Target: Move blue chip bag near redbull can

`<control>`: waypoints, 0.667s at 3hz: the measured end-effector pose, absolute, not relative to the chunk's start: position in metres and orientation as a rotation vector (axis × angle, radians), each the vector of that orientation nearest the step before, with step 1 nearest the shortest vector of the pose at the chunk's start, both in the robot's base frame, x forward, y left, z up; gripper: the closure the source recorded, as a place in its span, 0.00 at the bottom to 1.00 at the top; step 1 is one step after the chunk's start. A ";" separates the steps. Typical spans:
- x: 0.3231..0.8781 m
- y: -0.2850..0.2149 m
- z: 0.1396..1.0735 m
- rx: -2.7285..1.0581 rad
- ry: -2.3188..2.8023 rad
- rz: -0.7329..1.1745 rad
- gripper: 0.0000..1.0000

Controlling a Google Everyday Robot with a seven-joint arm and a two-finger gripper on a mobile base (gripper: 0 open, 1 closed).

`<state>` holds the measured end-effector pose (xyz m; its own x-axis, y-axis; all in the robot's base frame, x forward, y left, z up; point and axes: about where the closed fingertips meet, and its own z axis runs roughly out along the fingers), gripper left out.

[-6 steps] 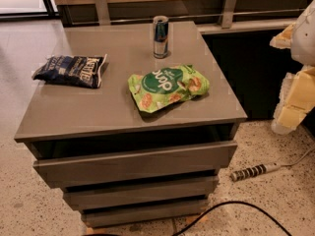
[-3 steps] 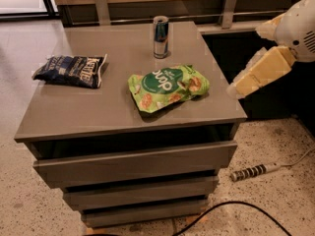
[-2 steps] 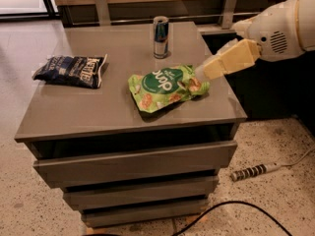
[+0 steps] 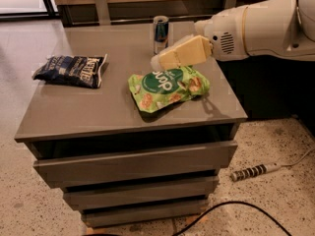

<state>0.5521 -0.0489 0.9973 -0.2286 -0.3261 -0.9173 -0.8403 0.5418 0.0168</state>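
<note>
Carrying everything: grey surface [image 4: 98, 107]. Arm [image 4: 256, 21] is extending in from right. Green bag [image 4: 167, 87] is lying mid-surface. Blue bag [image 4: 71, 70] is lying at left edge, well apart from can [image 4: 160, 31] at back. Pincer [image 4: 158, 61] is hovering between green bag and can, probably bound for blue bag; apart or together, cannot tell.

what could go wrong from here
The cream claw hangs beside the slim blue-and-silver can; a sweep might tip it. It is over the bright green snack bag, which could snag. The crinkled navy chip bag lies near the edge of the grey cabinet top; a push could drop it.
</note>
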 end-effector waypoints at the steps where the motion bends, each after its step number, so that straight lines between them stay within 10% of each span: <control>1: 0.550 -0.047 0.995 -0.963 1.799 0.661 0.00; 2: 0.540 -0.038 0.982 -0.942 1.808 0.690 0.00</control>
<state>0.5403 -0.0375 0.9824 -0.2524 -0.3015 -0.9194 -0.8373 0.5443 0.0514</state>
